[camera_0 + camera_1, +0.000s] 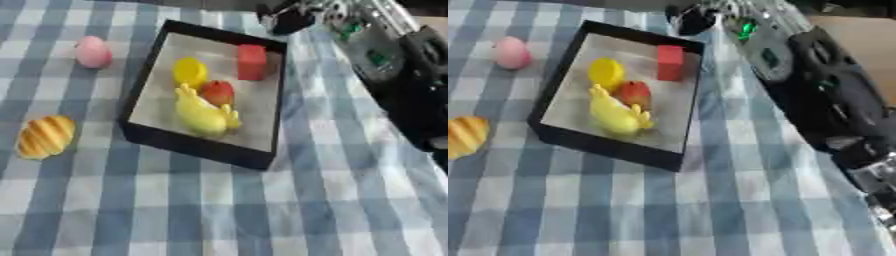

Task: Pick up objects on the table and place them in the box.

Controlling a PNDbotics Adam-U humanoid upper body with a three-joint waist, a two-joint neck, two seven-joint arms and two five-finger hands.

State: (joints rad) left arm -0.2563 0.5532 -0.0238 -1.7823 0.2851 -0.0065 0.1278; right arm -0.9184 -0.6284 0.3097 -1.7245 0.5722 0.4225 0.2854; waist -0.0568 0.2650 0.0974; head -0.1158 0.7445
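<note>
A black box (141, 97) with a pale floor stands in the middle of the checked cloth. Inside lie a red block (251, 61), a round yellow thing (190, 71), a red-orange fruit (218, 92) and a yellow banana-like toy (203, 113). Left of the box, on the cloth, lie a pink egg-shaped thing (92, 51) and a striped orange bread-like thing (44, 136). My right arm (385, 55) reaches in from the right edge to the box's far right corner; its hand (289, 19) is a dark blurred shape there, above the rim. No left hand shows.
The blue and white checked cloth (219, 210) covers most of the table. A brown surface (859, 35) shows at the upper right past the arm.
</note>
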